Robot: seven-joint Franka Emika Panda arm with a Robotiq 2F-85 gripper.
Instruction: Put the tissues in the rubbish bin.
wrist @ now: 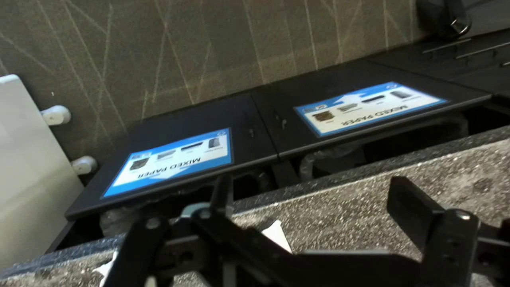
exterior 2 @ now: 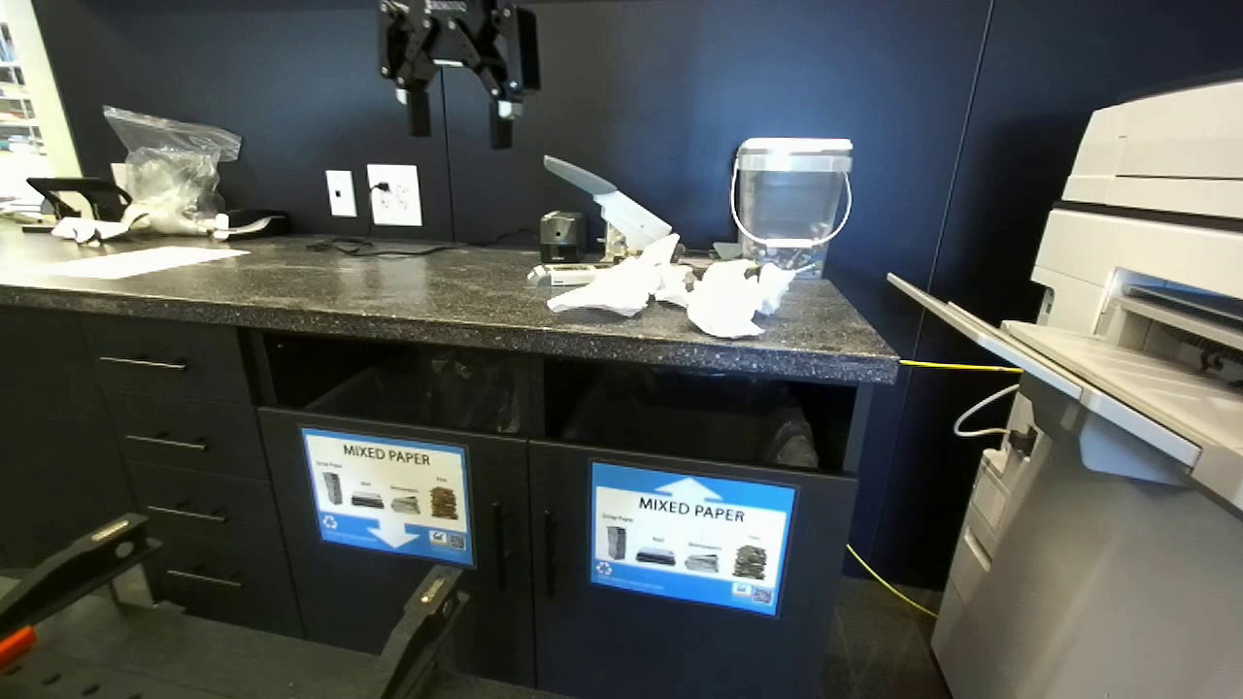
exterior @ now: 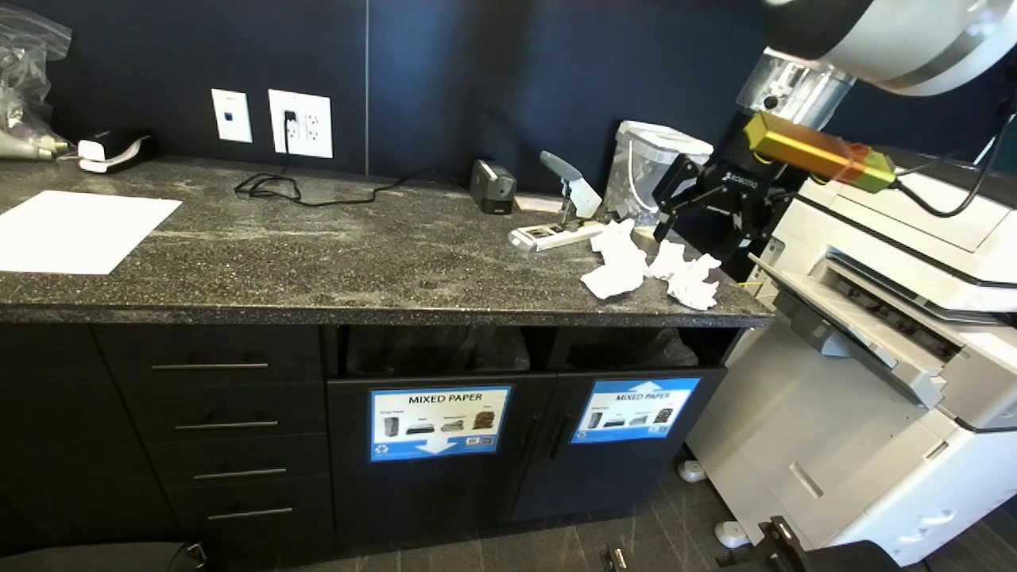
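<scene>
Closest to the wrist camera, the pincer [wrist: 312, 193] is seen with its fingers [wrist: 410, 211] spread wide and nothing gripped; in an exterior view it is held well above the tabletop [exterior 2: 427, 286]. The tissues [exterior: 618, 262] are gathered, crumpled, near the tabletop's front edge, over the compartment on whose label [exterior 2: 694, 539] more blue is shown, judged here to be the rubbish bin [exterior 2: 699, 636]. For the grasp that seems due, the wad [exterior: 691, 282] nearest the printer [exterior: 842, 429] is best chosen, since its neighbour is crowded by the stapler [exterior: 584, 199] just behind. It should be approached from straight above, straddled across its bulk and closed upon low down, so that more than a loose tip is caught. Once lifted, it should be carried well past the front edge before being lowered, or the paper may be brushed off against the lip.
</scene>
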